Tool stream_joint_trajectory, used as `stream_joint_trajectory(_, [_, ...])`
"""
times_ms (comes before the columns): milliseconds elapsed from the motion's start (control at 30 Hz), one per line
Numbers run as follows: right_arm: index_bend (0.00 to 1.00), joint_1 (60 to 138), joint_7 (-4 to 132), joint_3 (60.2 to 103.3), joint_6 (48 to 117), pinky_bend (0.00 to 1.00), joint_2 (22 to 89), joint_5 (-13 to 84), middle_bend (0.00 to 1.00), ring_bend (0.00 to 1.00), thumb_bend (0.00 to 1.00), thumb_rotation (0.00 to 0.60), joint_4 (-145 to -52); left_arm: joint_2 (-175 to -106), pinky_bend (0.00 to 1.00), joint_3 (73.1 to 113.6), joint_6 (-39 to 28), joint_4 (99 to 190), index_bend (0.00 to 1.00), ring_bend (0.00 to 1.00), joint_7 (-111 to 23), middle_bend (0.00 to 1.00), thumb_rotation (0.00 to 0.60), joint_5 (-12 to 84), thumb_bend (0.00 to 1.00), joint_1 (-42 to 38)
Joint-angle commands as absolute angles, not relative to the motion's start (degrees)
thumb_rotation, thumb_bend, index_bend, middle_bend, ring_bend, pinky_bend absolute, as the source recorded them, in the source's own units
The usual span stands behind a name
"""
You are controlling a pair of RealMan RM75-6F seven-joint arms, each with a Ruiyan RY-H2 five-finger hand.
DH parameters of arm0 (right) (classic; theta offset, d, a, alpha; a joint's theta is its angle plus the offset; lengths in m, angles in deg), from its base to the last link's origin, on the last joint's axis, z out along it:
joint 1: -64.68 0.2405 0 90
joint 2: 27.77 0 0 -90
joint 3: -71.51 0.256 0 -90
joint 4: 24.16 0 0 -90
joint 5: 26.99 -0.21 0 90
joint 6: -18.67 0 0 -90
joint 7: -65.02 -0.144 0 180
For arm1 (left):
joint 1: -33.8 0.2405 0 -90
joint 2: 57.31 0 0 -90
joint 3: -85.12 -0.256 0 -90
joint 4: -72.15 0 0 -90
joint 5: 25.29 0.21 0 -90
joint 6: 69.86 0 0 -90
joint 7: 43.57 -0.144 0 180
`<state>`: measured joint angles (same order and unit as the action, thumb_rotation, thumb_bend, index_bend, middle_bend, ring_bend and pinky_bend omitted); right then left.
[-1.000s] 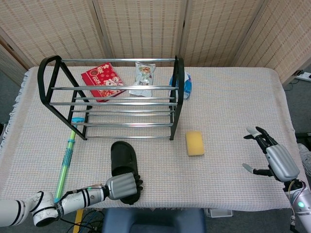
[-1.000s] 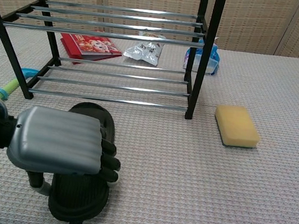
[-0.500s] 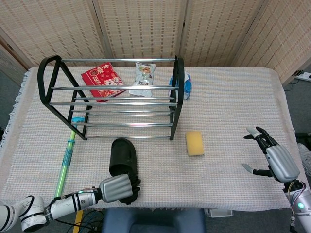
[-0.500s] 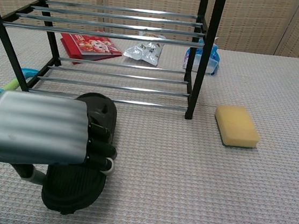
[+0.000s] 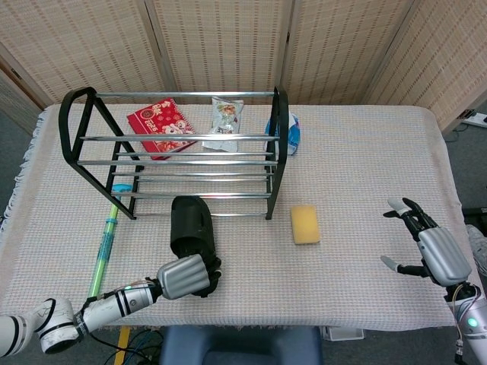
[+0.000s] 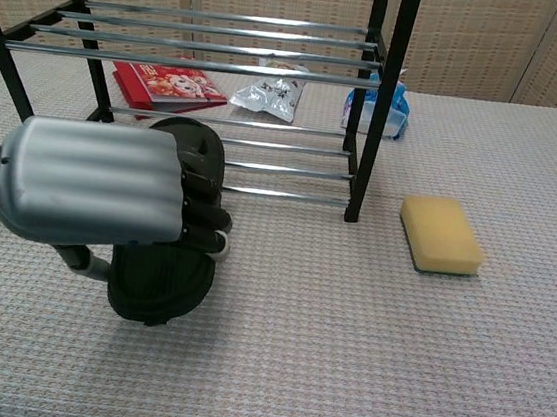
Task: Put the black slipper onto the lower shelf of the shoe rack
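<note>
slipper point(image 5: 190, 225): black, held lifted in the left hand, toe near the rack's front edge
rack point(image 5: 275, 156): black frame, chrome bars, upright

**A staged test corner, not a lived-in room**

You are working at a desk point(image 5: 365, 152) covered in a pale woven cloth with a fringed edge, closed in behind by folding woven-reed screens point(image 5: 228, 46). On it sits a mix of household props: a black metal shoe rack point(image 5: 175, 152), a yellow sponge point(image 5: 305, 224), a red booklet point(image 5: 160, 125), a snack packet point(image 5: 226, 122). A power strip point(image 5: 473, 118) lies on the grey floor at the right. All this points to a robot lab set-up dressed as a home.
</note>
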<state>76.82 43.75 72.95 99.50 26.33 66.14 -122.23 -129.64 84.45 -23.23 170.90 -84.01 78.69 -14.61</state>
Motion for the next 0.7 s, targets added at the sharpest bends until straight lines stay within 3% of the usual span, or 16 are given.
stream_joint_trajectory(33, [0.04, 76.72, 43.63, 72.92, 99.55, 0.18, 26.33, 66.06, 0.24, 0.07, 0.20, 0.600, -122.12, -131.67, 0.70, 86.13, -25.09, 167.48, 0.71, 0.53, -84.43, 0.64, 0.600, 77.43, 0.17, -16.33])
stream_joint_trajectory(700, [0.04, 75.73, 42.66, 72.76, 100.47, 0.18, 26.23, 65.95, 0.24, 0.08, 0.20, 0.600, -121.22, -136.55, 0.69, 89.34, -28.43, 155.55, 0.69, 0.51, -79.84, 0.62, 0.600, 72.72, 0.17, -21.94])
